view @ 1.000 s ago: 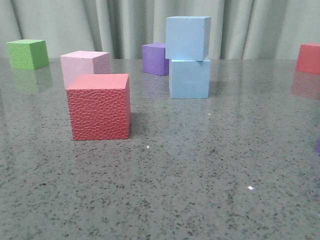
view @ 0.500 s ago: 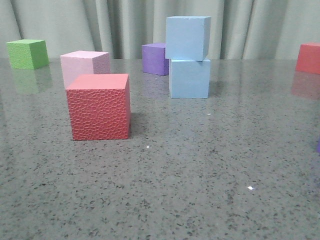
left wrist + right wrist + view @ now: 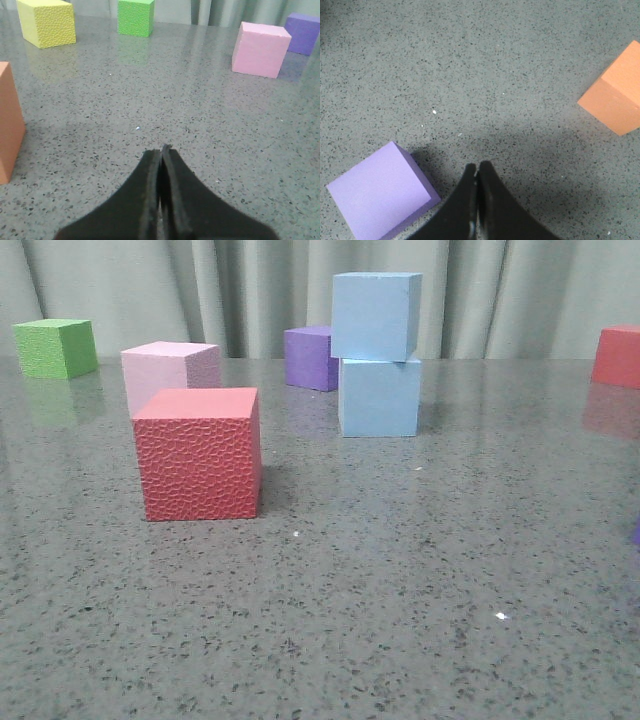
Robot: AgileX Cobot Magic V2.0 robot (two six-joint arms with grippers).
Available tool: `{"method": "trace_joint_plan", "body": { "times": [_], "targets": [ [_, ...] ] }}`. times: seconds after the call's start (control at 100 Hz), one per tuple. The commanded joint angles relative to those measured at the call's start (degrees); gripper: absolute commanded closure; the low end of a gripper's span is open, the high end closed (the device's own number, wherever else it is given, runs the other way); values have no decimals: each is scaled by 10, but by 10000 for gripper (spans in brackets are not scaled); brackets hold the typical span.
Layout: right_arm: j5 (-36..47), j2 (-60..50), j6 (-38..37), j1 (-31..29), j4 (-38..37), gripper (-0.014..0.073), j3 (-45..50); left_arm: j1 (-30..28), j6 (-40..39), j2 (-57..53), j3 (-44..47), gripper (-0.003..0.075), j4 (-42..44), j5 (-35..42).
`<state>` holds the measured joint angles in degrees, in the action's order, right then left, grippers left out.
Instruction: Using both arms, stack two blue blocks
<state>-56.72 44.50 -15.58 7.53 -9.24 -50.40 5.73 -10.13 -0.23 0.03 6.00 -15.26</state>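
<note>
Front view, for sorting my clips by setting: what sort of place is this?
Probably a robot test bench, not a home: a speckled grey table, plain curtain behind, and foam cubes scattered about, including two stacked blue blocks.

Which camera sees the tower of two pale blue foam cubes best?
The front view: the upper pale blue foam cube sits on the lower pale blue foam cube, both fully visible. Neither wrist view shows them.

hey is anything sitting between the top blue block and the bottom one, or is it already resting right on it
Nothing visible stands between them. In the front view the upper blue block rests directly on the lower blue block, slightly offset. Neither the left tool nor the right tool holds anything; both are closed and empty.
</note>
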Motion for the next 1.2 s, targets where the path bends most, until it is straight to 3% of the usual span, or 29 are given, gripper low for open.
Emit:
{"method": "trace_joint_plan", "body": {
  "times": [0.0,0.15,1.19],
  "targets": [
    [29,-6,3,0,-7,716,-13,-2,1,-18,15,739,-5,62],
    [29,-6,3,0,-7,716,-13,-2,1,-18,23,739,-4,101],
    [29,-6,3,0,-7,716,-13,-2,1,-18,23,739,8,100]
  ]
}}
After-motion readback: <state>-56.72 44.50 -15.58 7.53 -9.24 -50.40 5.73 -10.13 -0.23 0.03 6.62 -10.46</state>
